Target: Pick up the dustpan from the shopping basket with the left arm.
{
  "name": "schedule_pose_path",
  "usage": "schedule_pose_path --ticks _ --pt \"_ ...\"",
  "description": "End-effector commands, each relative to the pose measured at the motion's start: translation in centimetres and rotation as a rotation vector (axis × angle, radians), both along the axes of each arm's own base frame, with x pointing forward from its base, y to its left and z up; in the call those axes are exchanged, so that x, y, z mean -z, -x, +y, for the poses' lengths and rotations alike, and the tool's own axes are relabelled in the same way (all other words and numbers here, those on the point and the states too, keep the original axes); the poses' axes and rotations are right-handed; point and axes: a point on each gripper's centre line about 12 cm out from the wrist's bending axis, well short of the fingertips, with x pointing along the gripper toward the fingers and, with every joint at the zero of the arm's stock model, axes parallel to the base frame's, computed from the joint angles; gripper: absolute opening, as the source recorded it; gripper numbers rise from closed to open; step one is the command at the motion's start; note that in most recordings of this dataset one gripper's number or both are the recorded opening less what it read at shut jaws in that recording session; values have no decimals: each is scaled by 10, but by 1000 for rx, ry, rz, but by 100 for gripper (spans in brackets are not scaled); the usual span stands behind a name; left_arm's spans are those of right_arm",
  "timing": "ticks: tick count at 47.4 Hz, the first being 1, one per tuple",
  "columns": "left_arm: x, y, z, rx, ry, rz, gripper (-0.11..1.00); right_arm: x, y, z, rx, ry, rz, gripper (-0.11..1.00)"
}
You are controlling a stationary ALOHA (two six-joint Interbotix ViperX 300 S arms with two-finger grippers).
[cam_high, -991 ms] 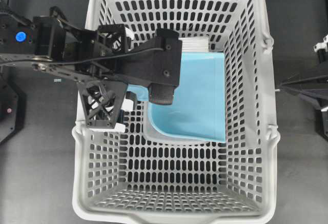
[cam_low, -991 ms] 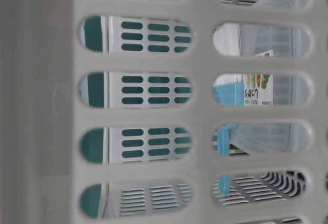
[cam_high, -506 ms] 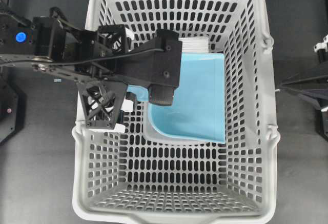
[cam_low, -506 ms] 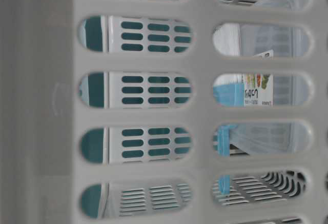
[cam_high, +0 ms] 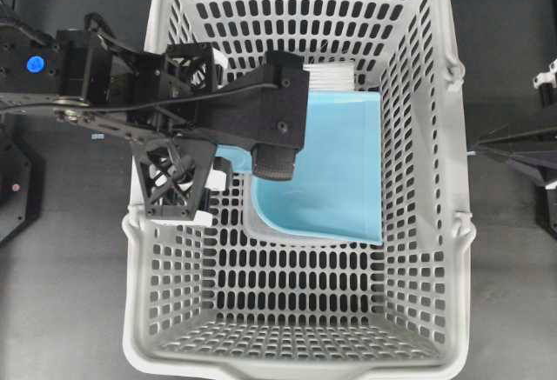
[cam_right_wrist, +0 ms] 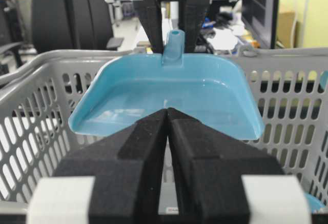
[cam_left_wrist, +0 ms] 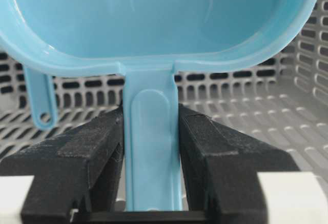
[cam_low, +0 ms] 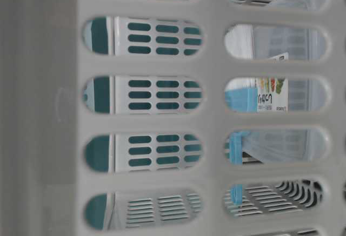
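From overhead, the left gripper (cam_high: 261,150) reaches into the shopping basket (cam_high: 452,223), over the dustpan (cam_high: 335,171). Its wrist view shows both fingers (cam_left_wrist: 97,152) clamping the dustpan's handle. The right gripper (cam_right_wrist: 168,119), fingertips pressed together and empty, faces the dustpan lifted above the basket rim.

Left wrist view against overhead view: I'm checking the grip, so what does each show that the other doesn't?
Only the left wrist view shows the left gripper shut on the dustpan by its handle, a black finger pressed to each side, plus a second thin blue handle with a hole hanging behind. Only the overhead view shows the whole shopping basket, white bristles beside the pan, and the right arm parked outside the basket. Both show the light blue pan over the slotted grey basket.
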Motion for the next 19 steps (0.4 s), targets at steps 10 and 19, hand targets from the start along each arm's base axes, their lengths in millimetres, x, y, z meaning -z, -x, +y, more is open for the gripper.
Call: schedule_pose_path --ticks 10,19 --pt "-3 3 -3 7 0 -15 30 0 -1 1 -3 -21 6 -1" --pt "-3 1 -3 8 0 -18 30 2 -1 0 -1 -30 21 -1"
